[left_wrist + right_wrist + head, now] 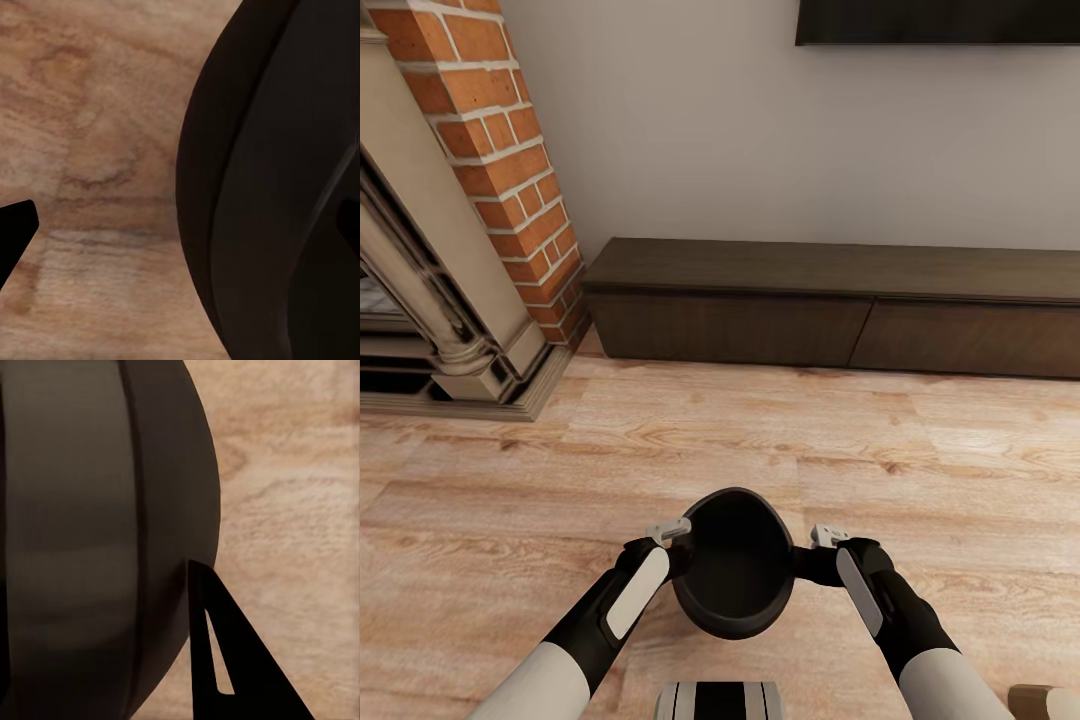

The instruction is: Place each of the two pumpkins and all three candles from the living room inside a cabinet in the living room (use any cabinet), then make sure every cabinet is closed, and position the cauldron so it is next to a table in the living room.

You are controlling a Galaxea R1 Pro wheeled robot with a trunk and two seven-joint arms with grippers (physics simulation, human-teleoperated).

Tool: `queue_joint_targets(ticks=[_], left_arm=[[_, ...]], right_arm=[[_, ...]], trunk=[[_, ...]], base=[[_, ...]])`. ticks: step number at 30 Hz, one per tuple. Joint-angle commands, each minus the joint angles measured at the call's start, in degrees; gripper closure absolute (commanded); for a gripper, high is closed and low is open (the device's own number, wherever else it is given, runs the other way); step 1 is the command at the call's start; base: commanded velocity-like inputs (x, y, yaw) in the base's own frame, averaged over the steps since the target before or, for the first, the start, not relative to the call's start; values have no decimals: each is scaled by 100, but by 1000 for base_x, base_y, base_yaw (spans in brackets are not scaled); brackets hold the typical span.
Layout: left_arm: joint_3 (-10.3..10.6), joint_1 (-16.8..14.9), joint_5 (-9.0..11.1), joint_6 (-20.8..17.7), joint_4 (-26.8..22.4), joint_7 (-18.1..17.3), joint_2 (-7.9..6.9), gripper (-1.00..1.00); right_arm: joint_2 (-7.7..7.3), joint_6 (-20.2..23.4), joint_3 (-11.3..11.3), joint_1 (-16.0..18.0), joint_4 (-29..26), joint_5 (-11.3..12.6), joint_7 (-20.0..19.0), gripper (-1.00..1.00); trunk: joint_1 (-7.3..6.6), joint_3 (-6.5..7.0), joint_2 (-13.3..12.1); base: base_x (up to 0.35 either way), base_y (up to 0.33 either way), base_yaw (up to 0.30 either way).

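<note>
The matte-black cauldron (732, 575) hangs tilted above the wood floor between my two arms, its wide mouth facing up toward the head camera. My right gripper (817, 548) is shut on its right rim. In the right wrist view one finger (225, 652) lies against the outside of the belly (90, 532), and the other finger is hidden behind the wall. My left gripper (678, 545) is at the left rim with its fingers spread wide, open beside the belly (285, 187). The long dark-brown cabinet (760, 325) stands against the far wall with both fronts closed. No pumpkins or candles are in view.
The brick chimney and ornate beige fireplace (430, 290) fill the left side, with a stepped base reaching onto the floor. A dark screen (940, 20) hangs on the wall above the cabinet. Light wood planks (760, 440) lie between me and the cabinet. A tan corner (1048, 702) shows at lower right.
</note>
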State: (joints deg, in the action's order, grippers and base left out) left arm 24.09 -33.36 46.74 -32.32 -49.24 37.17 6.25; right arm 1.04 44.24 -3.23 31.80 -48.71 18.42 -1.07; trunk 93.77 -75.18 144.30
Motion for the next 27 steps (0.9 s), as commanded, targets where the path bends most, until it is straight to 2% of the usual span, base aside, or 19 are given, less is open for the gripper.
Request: queue_joint_targets(ticks=[1, 9, 10, 27], left_arm=[[16, -4, 54, -2, -7, 53, -2, -100], [17, -4, 54, -2, 30, 53, -1, -100], [17, -4, 54, -2, 32, 53, -1, 100], [17, -4, 46, 5, 37, 53, 34, 100]], right_arm=[[2, 23, -2, 1, -7, 83, -16, 100], [2, 23, -2, 1, -7, 83, -16, 100], [2, 23, -2, 1, -7, 83, -16, 100], [2, 23, -2, 1, -7, 83, -16, 100]], trunk=[[-1, -4, 2], [-1, -4, 2], [-1, -4, 2], [-1, -4, 2]], base=[[0, 0, 0], [0, 0, 0], [0, 0, 0], [0, 0, 0]])
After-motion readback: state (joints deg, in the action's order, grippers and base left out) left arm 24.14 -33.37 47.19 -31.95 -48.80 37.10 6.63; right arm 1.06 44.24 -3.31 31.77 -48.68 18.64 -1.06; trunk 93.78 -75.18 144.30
